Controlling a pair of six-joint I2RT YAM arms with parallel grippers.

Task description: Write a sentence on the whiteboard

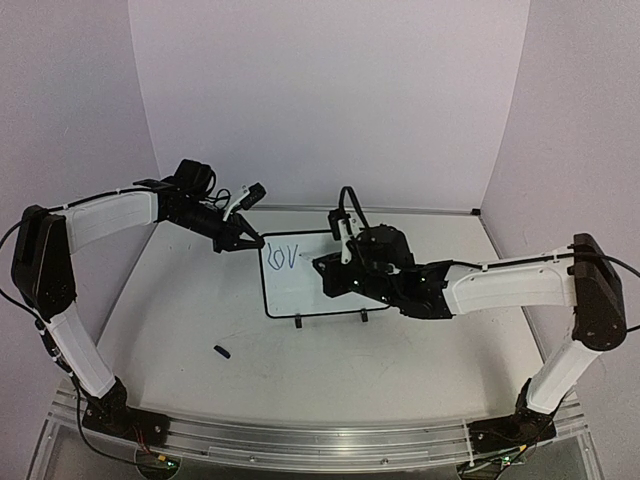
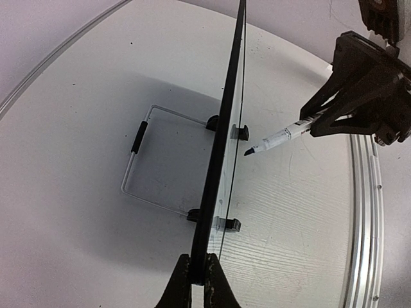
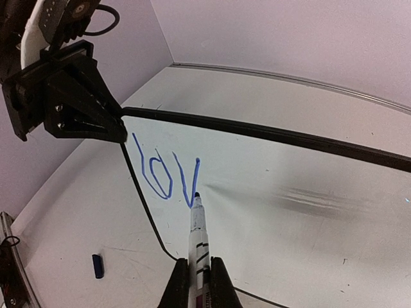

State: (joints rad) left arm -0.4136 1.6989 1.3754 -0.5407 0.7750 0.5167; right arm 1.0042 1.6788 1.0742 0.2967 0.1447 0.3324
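- The right gripper (image 3: 198, 268), nearest its wrist camera, has its two fingers (image 3: 178, 282) clamped on a marker (image 3: 198, 234), which points up and away from them toward the board (image 3: 289, 192).
- The marker tip sits by the right stroke of the "v", the last of the blue letters (image 3: 164, 172), which read "lov". Whether the tip touches the surface cannot be told.
- The left gripper (image 3: 115, 123) is shut on the board's top left corner, just above and left of the "l".
- In the left wrist view, the left gripper's fingers (image 2: 182, 289) pinch the black frame at the bottom of the picture. The board (image 2: 221, 147) runs away from them edge-on, so the letters do not show there.
- In that view the marker (image 2: 276, 138) comes in from the right, held by the right gripper (image 2: 319, 122), with its dark tip very near the board face.
- From above, the board (image 1: 290, 295) stands upright on two black feet (image 1: 297, 322) near the middle of the table (image 1: 180, 310), closer to the far edge.
- The right arm and gripper (image 1: 332, 272) cover the board's right half from above, and the right wrist view cuts off its right end.
- A wire stand (image 2: 138, 138) lies behind the board.
- A small blue cap (image 1: 222, 351) lies on the table toward the near left, well apart from the board and both grippers.
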